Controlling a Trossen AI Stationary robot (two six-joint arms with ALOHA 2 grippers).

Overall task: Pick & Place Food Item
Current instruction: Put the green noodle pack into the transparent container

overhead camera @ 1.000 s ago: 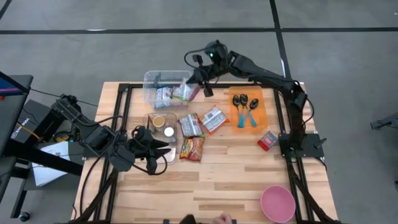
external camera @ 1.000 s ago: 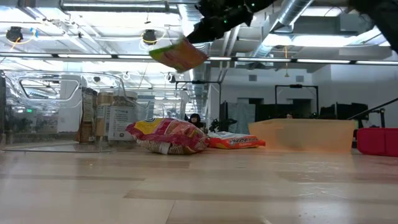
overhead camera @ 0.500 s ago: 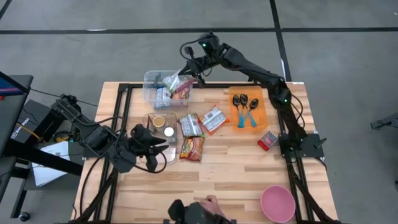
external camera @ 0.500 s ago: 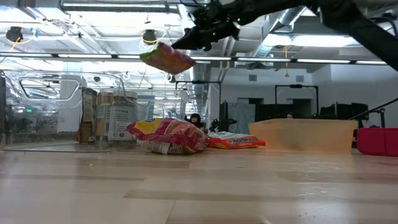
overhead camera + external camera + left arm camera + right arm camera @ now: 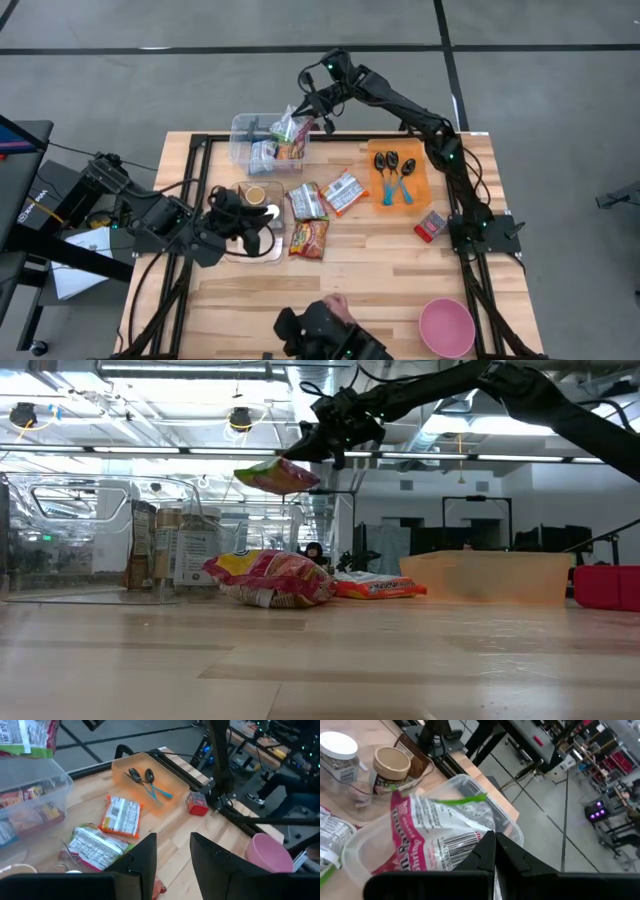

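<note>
- The snack packet (image 5: 289, 131), red and white with a green strip, hangs in the air over the clear bin (image 5: 243, 128) at the table's far left part, above the packets already lying in that bin.
- In the low view the snack packet (image 5: 277, 476) lies nearly flat, its long axis close to level, one end tipped slightly down toward the table.
- From above, its long axis runs slantwise from the right gripper toward the bin's middle.
- The right gripper (image 5: 316, 110) pinches one end of the packet, fingers pressed together on it; its arm reaches in from the table's right edge across the far edge.
- Just nearer than the bin, a clear tray (image 5: 236, 190) holds two small jars.
- More packets lie mid-table; an orange tray (image 5: 425, 180) with spoons sits toward the far right.
- A red box (image 5: 431, 226) lies by the right edge, a pink bowl (image 5: 446, 327) at the near right corner.
- The left gripper (image 5: 262, 222) hangs over the clear tray near the left edge, fingers slightly apart, gripping nothing.
</note>
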